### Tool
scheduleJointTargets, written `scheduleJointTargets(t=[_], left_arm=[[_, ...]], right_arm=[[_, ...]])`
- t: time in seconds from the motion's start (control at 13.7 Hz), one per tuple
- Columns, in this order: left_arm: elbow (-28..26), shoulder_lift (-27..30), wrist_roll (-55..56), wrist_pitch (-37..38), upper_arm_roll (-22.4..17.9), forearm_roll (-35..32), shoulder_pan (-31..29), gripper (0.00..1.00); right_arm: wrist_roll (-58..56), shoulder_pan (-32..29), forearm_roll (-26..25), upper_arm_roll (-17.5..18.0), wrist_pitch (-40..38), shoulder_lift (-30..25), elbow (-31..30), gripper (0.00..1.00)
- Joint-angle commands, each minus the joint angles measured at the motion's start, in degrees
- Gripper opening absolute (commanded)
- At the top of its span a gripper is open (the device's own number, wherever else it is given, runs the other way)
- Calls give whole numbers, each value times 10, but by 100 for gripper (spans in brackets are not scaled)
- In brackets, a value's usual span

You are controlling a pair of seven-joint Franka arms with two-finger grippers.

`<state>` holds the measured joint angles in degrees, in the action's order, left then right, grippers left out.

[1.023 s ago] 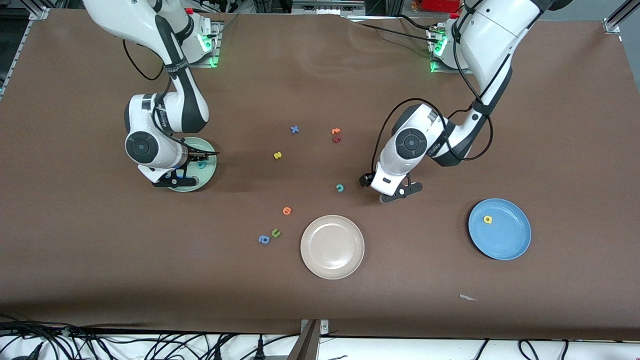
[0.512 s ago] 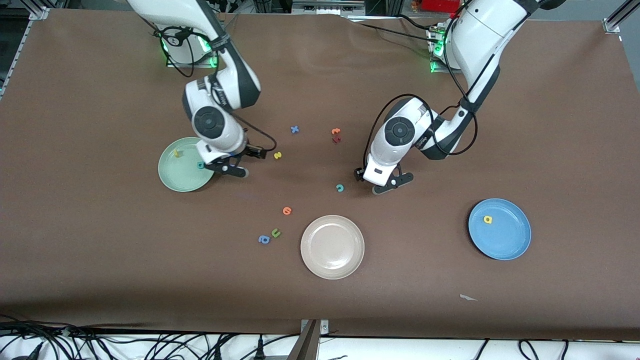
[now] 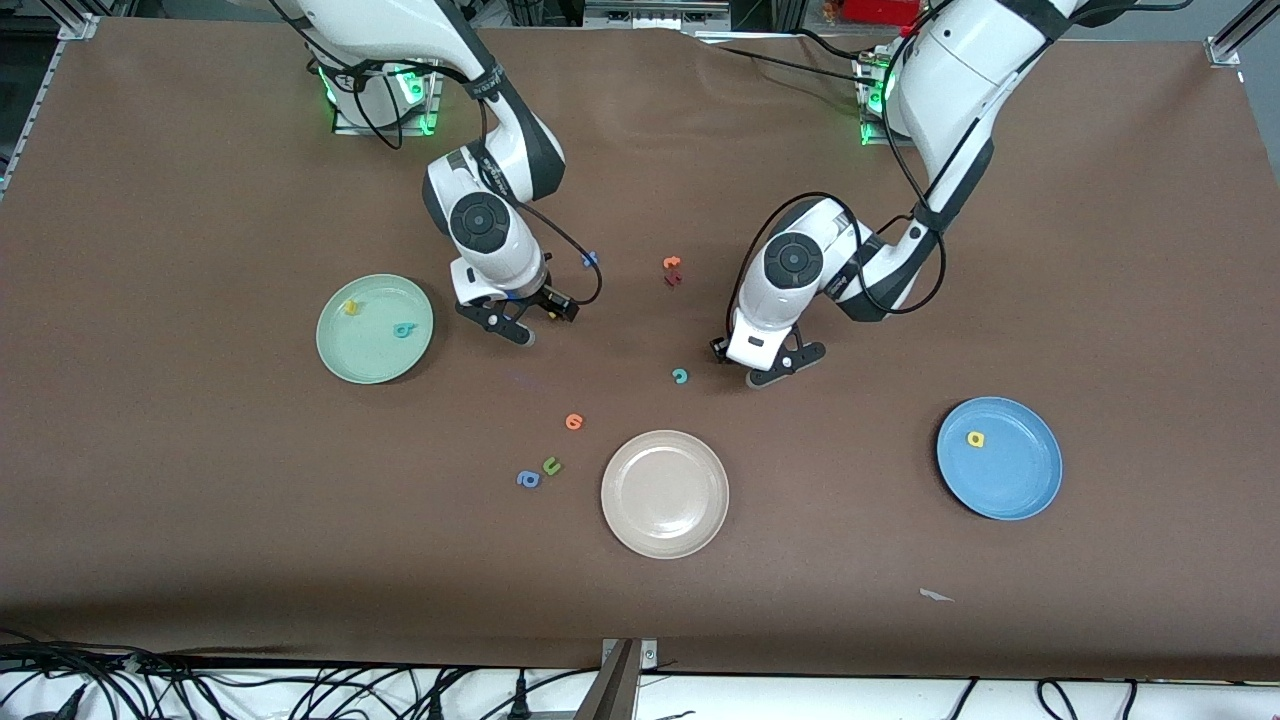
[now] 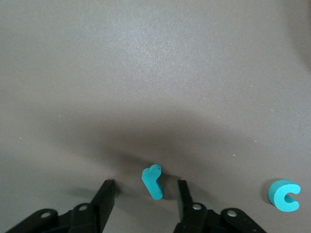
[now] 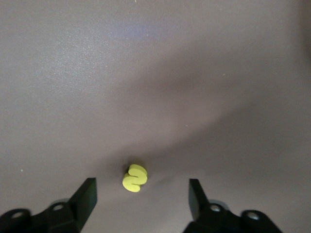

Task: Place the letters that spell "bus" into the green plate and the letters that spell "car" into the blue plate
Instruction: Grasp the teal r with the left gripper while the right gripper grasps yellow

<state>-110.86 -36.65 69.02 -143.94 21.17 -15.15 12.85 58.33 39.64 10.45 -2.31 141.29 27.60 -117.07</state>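
Over the table my left gripper stands open astride the teal r, with a gap on each side. The teal c lies just beside it, toward the right arm's end. My right gripper is open around the yellow s without touching it. In the front view both letters are hidden under the left gripper and the right gripper. The green plate holds a yellow u and a teal b. The blue plate holds a yellow a.
A beige-white plate sits near the front camera. An orange round letter, a green u and a blue a lie beside it. A blue x, an orange letter and a dark red one lie farther back.
My right gripper left the green plate, with the yellow u now showing there, and came to the yellow s. My left gripper shifted slightly toward the teal c, jaws narrowing.
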Motion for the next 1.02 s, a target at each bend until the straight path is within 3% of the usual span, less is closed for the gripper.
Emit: scheduleJointTargets(t=[0.0,0.37,0.66,0.95], left_arm=[[-1,-4,31,-8,-1,-24,8,48],[2,-5,31,-8,-3,-31,6,33],[2,-5,31,-8,-3,-48,2,22],[4,-5,28,-7,-3,-48,2,16]], right_arm=[[28,15,6,-2,30,21,3,77],[42,18,6,-2,34,28,3,54],[42,19,5,-2,34,28,3,24],[28,18,3,-3,28,25,3,15]])
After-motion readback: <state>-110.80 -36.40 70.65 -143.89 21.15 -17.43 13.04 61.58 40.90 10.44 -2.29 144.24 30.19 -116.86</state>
